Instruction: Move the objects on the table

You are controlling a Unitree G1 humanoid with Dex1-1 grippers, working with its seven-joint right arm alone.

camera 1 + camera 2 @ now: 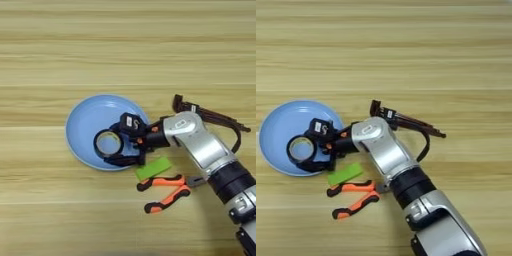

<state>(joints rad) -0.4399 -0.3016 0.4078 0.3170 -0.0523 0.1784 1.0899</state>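
Note:
A small black ring of tape [108,143] lies inside the round light-blue plate [87,120], just below its middle. My right gripper [109,148] reaches in from the right over the rim. One black finger is by the ring's upper side and the other by its lower side, so it is open around the ring. The needle-nose pliers [167,189] lie on the wooden table [125,45] just below my silver forearm, orange-and-black handles pointing left and spread apart. The right eye view shows the same ring [301,148], gripper [304,151] and pliers [353,196].
A flat green strip [153,168] lies between the plate and the pliers, under my wrist. A dark brown cable [215,117] loops off the forearm to the right. Bare table stretches across the top half and the left side.

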